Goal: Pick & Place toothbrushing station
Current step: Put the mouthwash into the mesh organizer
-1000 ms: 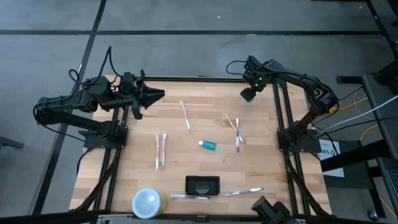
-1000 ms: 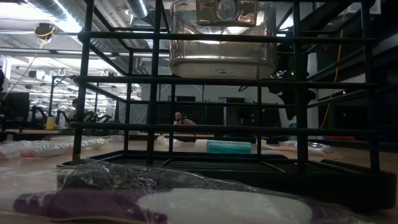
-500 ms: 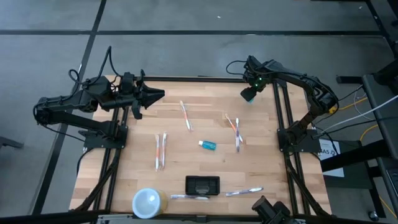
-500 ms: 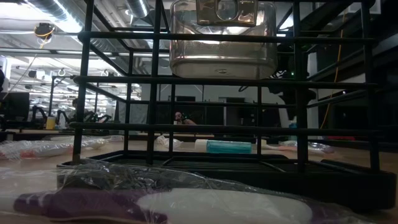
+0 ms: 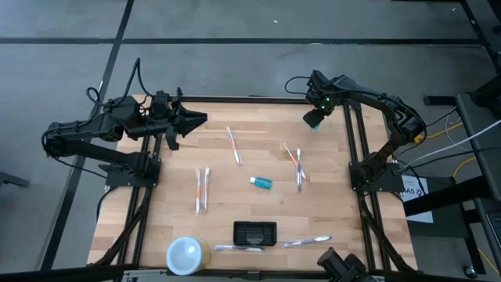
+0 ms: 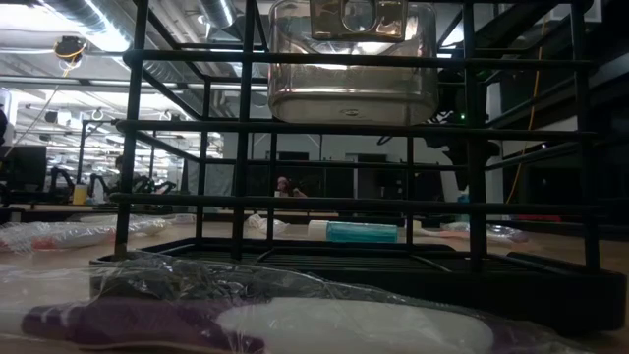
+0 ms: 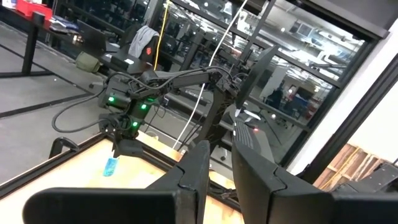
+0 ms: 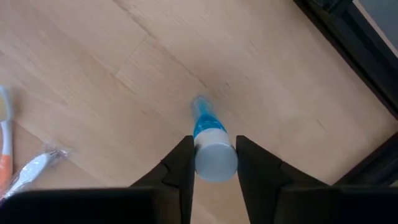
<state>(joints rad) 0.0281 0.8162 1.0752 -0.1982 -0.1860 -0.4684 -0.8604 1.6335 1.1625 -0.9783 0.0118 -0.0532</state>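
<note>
Right pincer (image 5: 313, 119) over the far right corner of the tabletop (image 5: 235, 184), at about one o'clock from the middle; fingers (image 8: 177, 165) closed snug on either side of a small blue tube with a pale grey cap (image 8: 208, 146), tube pointing down at the wood. Same tube seen as a blue speck at the pincer tip in the high view.

Left pincer (image 5: 197, 119) waiting at the far left, about eleven o'clock, pointing toward the middle; jaws nearly together with a narrow gap, nothing between them.

Toothbrushing station (image 5: 255, 232), a black slotted box, near the front edge at six o'clock, untouched and well apart from both arms. In the low view, looming close as a black wire frame (image 6: 295, 147).

Yellow cup with white top (image 5: 186, 254) at seven o'clock, beside the station. Wrapped toothbrushes scattered about: two (image 5: 202, 190) at nine o'clock, one (image 5: 233, 145) at twelve, two (image 5: 295, 164) at two o'clock, two more (image 5: 307, 242) flanking the station. Teal tube (image 5: 261, 183) lying near the middle.
</note>
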